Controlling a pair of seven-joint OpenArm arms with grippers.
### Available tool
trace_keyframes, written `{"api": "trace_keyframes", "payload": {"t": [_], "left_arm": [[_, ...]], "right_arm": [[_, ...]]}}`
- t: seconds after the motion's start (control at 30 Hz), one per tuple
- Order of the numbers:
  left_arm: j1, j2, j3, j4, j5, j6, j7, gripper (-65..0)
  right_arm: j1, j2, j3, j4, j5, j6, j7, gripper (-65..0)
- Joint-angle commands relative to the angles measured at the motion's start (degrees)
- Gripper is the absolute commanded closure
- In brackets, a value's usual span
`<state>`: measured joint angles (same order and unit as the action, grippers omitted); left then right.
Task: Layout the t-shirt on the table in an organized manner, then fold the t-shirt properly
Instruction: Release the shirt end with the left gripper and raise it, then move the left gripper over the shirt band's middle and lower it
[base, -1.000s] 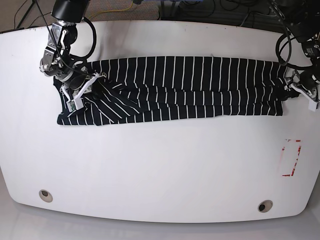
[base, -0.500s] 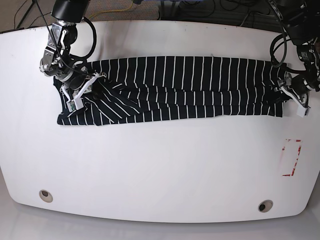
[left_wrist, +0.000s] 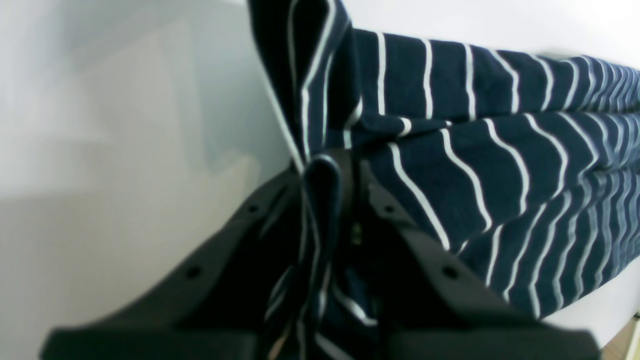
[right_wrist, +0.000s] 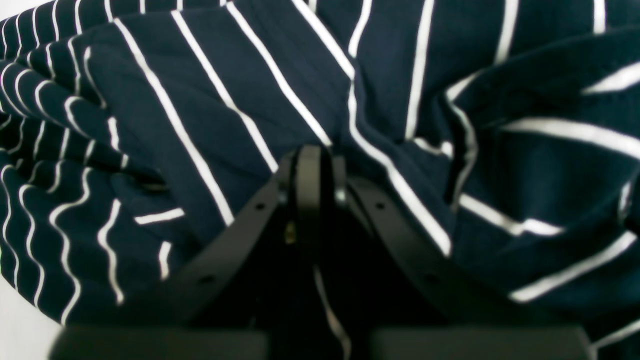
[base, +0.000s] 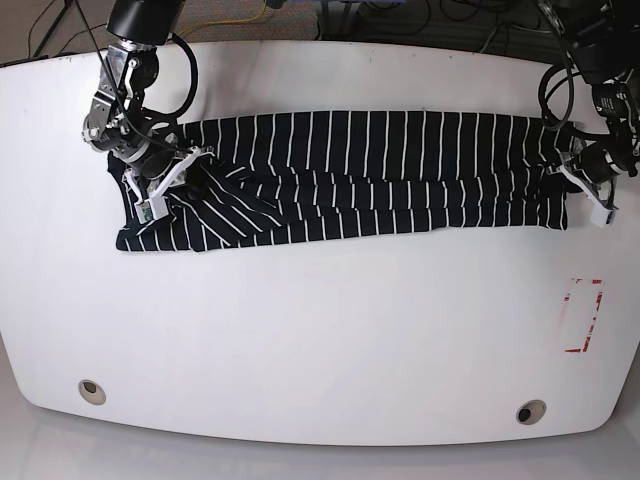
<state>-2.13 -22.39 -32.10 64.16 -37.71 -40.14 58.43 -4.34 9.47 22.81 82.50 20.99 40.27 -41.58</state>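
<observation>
So the t-shirt (base: 360, 175) is stretched out as a long band across the back half of the table (base: 320, 330), running side to side, dark navy with thin white stripes going across the band. It's folded over on itself lengthwise, you can see a couple of layered edges along the middle, and the end by the right arm is bunched up with a diagonal flap of fabric lying over the rest. The right gripper (base: 170, 180) sits on that rumpled end, on the base view's left, and its wrist camera shows the jaws drawn together on a pinch of the striped cloth, folds crowding in all around them (right_wrist: 310, 165). The left gripper (base: 580, 170) is at the other end of the band, on the base view's right, and from its wrist view the jaws are clamped on the shirt's edge, with a fold of fabric squeezed between them and running back toward the camera (left_wrist: 325, 180). That edge looks lifted a little off the white surface there, with the rest of the shirt trailing away flat to the side. Nearer the front of the table there's a red-marked rectangle (base: 583, 315) well apart from the shirt, plus two round metal-ringed holes (base: 91, 390) near the front corners.
</observation>
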Motion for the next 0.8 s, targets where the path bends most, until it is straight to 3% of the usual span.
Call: {"api": "trace_keyframes", "payload": {"t": [0.0, 0.3, 0.57, 0.77], "left_arm": [[1.47, -1.39, -0.21, 4.28, 1.27, 0.14, 1.39, -1.5], [6.31, -1.39, 0.23, 20.28, 1.27, 0.14, 1.65, -1.5], [9.03, -1.39, 4.89, 32.50, 1.10, 0.14, 1.83, -1.9], [8.07, 0.72, 9.37, 39.27, 1.01, 0.14, 6.84, -2.1]], "right_arm": [[0.16, 0.33, -0.08, 0.36, -1.52, -0.27, -1.80, -2.2], [0.25, 0.24, -0.17, 0.36, -1.26, -0.27, -1.80, -2.2], [0.25, 0.24, -0.17, 0.45, -1.43, -0.27, -1.80, -2.2], [0.25, 0.24, -0.17, 0.45, -1.26, -0.27, -1.80, -2.2]]}}
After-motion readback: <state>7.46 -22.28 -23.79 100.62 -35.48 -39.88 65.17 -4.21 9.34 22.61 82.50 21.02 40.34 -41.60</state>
